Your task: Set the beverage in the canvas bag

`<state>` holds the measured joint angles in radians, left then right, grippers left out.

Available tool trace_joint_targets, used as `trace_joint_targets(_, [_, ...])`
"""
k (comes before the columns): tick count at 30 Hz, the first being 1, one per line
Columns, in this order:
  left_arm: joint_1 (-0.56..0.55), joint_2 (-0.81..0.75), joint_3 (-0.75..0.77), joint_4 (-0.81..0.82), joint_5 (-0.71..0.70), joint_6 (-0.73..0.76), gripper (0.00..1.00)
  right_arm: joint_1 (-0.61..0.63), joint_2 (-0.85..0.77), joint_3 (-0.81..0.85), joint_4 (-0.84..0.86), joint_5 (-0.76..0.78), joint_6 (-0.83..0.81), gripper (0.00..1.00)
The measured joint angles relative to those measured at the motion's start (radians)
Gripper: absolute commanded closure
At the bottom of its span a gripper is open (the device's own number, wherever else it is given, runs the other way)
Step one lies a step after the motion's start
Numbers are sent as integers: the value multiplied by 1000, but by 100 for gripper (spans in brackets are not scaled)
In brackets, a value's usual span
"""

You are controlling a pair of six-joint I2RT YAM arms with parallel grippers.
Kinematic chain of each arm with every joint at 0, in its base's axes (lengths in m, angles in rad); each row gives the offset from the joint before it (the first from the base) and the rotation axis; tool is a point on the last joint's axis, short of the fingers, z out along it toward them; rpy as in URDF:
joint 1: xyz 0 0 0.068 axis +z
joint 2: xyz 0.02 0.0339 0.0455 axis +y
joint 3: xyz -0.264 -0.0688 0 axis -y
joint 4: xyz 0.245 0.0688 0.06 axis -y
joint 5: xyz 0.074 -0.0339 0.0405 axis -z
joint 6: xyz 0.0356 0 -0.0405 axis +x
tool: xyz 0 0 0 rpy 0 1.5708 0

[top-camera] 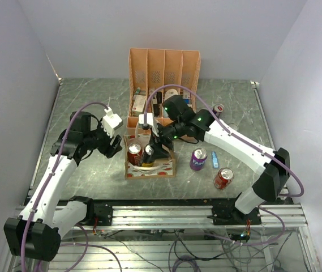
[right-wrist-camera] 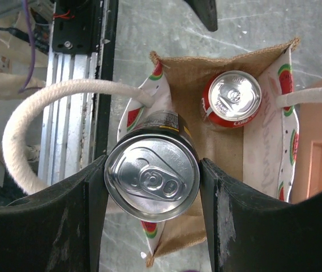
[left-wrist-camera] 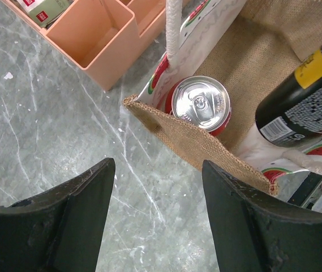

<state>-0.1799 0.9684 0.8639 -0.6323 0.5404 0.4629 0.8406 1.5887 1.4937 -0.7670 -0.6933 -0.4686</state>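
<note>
Beverage clamped in the right end effector hangs at the canvas bag mouth, ready for lowering (left end effector, open and empty, at nine o'clock).

A black can, its silver top and pull tab facing the camera, is clamped between the fingers of the right gripper over the open mouth of the canvas bag. A red can is seen upright inside the bag. A white rope handle is looped out to the left, over an aluminium rail.
</note>
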Motion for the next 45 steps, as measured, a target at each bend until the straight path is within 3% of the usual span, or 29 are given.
trace_joint_targets(22, [-1, -69, -50, 29, -10, 1, 26, 133, 140, -32, 180, 258, 116, 100])
trace_joint_targets(45, [-1, -85, -73, 29, -15, 26, 26, 143, 237, 17, 172, 203, 16, 99])
